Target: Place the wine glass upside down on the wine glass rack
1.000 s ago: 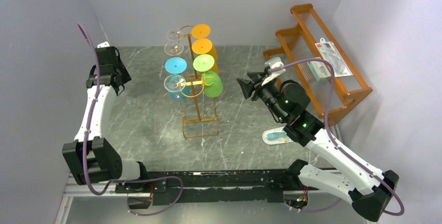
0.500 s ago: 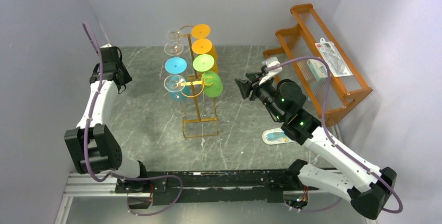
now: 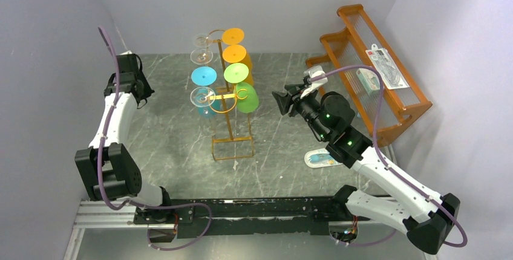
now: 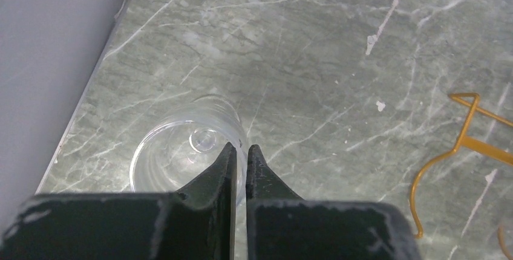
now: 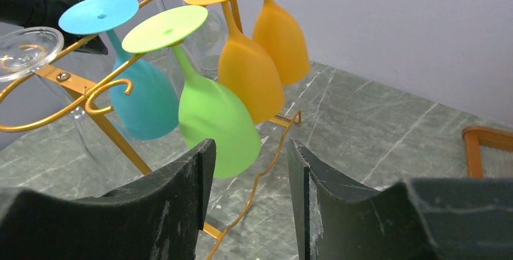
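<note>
Since the left gripper (image 4: 241, 150) is squeezed nearly shut on what looks like the rim wall of the clear wine glass (image 4: 172, 160), upright at the table's (image 4: 339, 42) ten o'clock corner, I worry that thin pinch slips or the glass swings when lifted and flipped. Right gripper (image 5: 251, 151) gapes empty toward the rack (image 5: 63, 82), mid-table toward twelve. Top view hides the glass; left wrist shows it.

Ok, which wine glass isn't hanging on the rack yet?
The clear glass standing on the table, rim pinched by the left gripper; the rest hang upside down.
</note>
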### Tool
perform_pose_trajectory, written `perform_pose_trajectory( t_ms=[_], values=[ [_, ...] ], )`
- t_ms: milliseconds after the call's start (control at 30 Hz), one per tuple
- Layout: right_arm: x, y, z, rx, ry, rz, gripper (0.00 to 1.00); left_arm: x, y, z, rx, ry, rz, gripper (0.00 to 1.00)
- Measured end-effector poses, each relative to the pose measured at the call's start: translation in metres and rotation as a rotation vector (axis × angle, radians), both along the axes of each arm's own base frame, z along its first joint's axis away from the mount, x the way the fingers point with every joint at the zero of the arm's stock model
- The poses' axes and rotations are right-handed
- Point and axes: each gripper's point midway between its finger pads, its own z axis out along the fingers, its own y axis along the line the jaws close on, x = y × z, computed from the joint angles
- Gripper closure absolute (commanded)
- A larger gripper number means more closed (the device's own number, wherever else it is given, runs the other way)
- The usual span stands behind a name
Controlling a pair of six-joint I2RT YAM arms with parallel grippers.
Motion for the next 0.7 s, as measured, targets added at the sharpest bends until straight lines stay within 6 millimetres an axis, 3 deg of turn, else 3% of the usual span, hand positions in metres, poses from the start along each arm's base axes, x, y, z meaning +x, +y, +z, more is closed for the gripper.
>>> perform_pose_trajectory(
  t_ms=[167, 300, 533, 700],
  values=[
    [-0.001, 0.000, 0.004, 0.015, -0.004, 0.003, 0.49, -0.005, -0.009, 0.013, -0.026, -0.019, -0.033, 0.95],
    [-0.003, 0.001, 0.005, 0.034, 0.002, 0.008, 0.48, -0.006, -0.015, 0.039, -0.042, -0.070, -0.061, 0.95],
    [-0.008, 0.006, 0.012, 0.090, 0.013, 0.044, 0.48, -0.008, -0.028, 0.114, -0.060, -0.242, -0.112, 0.95],
    [-0.013, 0.012, 0.018, 0.132, 0.020, 0.081, 0.48, -0.021, -0.044, 0.175, -0.091, -0.400, -0.163, 0.95]
  ],
)
